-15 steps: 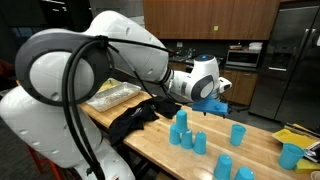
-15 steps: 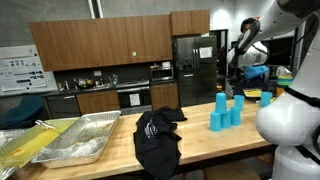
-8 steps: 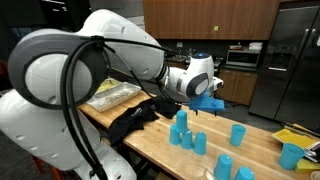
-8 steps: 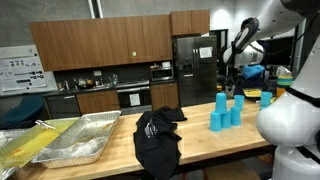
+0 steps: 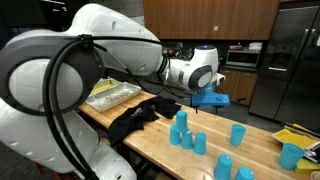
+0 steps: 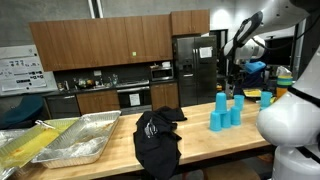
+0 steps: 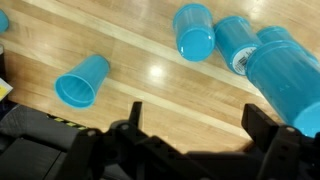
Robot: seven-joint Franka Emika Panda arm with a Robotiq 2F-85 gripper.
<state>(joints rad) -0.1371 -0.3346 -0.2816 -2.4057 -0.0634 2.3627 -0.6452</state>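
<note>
Hand wide, empty, over table. Standing blue cup: probably light, thin, slick; pinch gently mid-body.

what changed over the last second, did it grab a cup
The arm lifted a little at the wrist; the gripper stayed open and empty over the blue cups, taking hold of nothing. The cups, black cloth and foil trays did not move.
</note>
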